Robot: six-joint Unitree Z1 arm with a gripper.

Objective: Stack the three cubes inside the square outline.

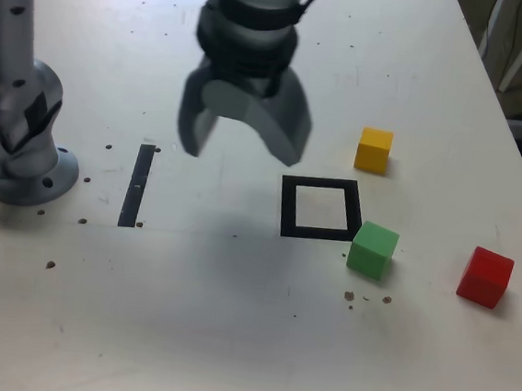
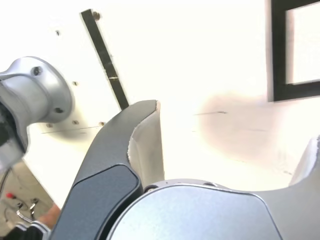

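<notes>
The black square outline (image 1: 320, 209) lies flat near the table's middle, its pale centre bare; part of the square outline (image 2: 292, 50) also shows in the wrist view. A green cube (image 1: 372, 250) sits just off the outline's near corner toward the exterior view's right. The yellow cube (image 1: 374, 149) rests beyond the outline, and the red cube (image 1: 485, 276) stands far to the exterior view's right. My gripper (image 1: 240, 147) hovers open above the table, to the exterior view's left of the outline, holding nothing. No cube appears in the wrist view.
A narrow black strip (image 1: 136, 184) lies on the table near the arm's grey base (image 1: 20, 149); the strip (image 2: 106, 60) and base (image 2: 32, 95) show in the wrist view too. The white table (image 1: 230, 322) carries small dark specks. Chair legs stand beyond its far right corner.
</notes>
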